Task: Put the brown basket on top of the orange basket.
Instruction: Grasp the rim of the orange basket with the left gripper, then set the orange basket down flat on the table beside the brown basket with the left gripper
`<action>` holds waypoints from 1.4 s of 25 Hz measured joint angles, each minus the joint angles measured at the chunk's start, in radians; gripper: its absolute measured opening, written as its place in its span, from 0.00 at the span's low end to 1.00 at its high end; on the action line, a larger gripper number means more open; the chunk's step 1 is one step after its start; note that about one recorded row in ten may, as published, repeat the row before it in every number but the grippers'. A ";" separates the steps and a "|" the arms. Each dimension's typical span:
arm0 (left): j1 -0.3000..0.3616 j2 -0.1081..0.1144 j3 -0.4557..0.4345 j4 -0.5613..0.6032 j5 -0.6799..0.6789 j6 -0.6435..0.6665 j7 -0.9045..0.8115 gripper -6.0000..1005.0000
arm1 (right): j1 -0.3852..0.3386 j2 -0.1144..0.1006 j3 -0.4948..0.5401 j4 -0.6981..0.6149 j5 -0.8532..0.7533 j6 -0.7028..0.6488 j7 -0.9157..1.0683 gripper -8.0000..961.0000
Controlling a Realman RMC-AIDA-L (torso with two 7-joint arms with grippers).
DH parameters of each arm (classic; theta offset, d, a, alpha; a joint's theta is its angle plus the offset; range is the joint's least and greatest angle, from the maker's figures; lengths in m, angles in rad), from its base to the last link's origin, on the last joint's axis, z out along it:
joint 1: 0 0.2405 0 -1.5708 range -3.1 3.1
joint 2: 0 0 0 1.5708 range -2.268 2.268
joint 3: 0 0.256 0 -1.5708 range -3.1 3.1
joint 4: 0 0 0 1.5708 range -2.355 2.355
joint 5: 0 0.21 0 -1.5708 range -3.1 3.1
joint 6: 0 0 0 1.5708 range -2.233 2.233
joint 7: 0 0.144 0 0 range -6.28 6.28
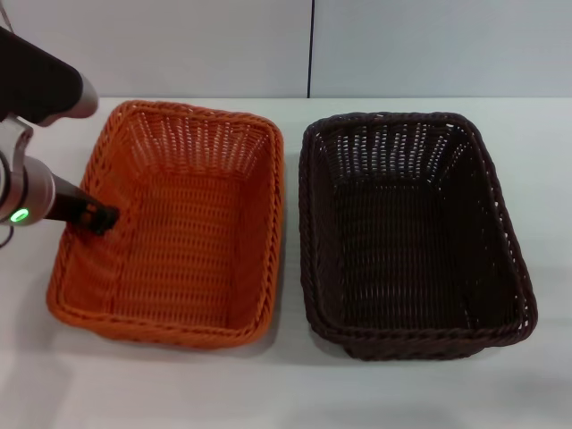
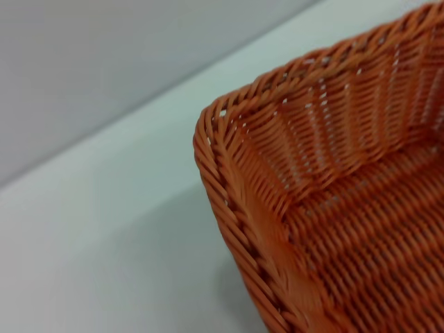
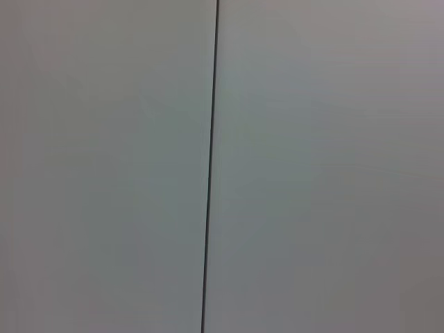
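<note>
No legible writing. Two baskets on white table [image 1: 286,393]: one orange basket [image 1: 179,223] at 9 o'clock, one brown basket [image 1: 407,232] at 3 o'clock, side by side, apart. My left gripper [image 1: 105,218] at orange basket's left rim; jaw state: cannot tell

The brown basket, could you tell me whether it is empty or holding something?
Empty: the brown basket shows only bare woven floor, upright on the table.

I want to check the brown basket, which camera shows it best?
The head view: the whole brown basket shows there, standing right of the orange basket. The left wrist view shows only an orange corner; the right wrist view shows no basket.
</note>
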 joint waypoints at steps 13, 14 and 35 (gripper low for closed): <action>-0.023 0.000 -0.168 -0.294 -0.093 -0.246 0.436 0.26 | -0.003 0.001 0.000 -0.006 0.000 0.012 0.000 0.72; -0.023 0.000 -0.168 -0.294 -0.093 -0.246 0.436 0.25 | -0.004 0.001 0.000 -0.006 0.000 0.013 0.000 0.72; -0.157 -0.001 -0.222 -0.426 -0.173 -0.611 0.854 0.18 | -0.012 0.005 -0.010 -0.022 0.001 0.026 0.000 0.72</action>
